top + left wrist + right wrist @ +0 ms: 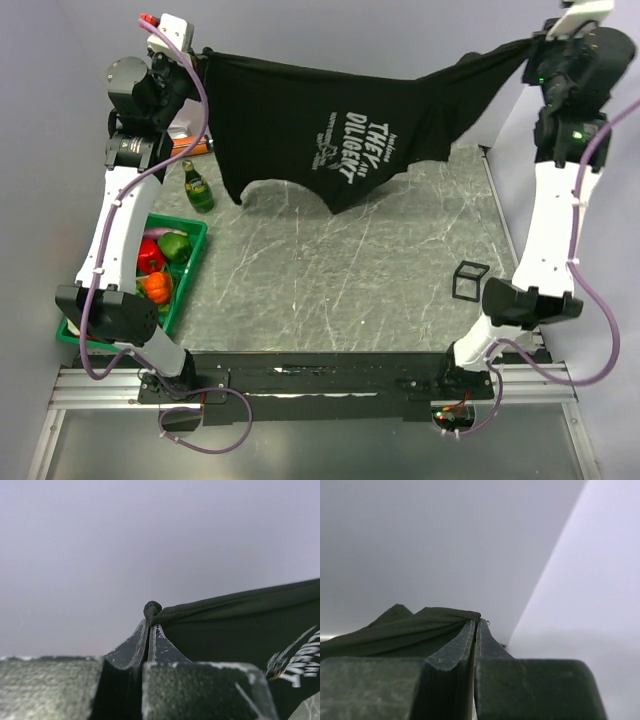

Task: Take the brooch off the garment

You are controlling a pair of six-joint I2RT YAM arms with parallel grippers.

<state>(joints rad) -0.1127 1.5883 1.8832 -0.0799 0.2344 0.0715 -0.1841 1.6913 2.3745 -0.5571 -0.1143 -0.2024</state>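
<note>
Above table (350, 262), left fingers (132, 648) and right fingers (457, 648) pinch garment (290, 110).

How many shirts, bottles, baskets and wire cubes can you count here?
shirt: 1
bottle: 1
basket: 1
wire cube: 1
total: 4

green bottle (197, 187) near a green bin (190, 272) of vegetables (152, 258) — black wire cube (471, 280) on the marble table (330, 285)

One T-shirt (300, 110); one bottle (197, 187); one crate (193, 268); one wire cube (472, 280)
</note>
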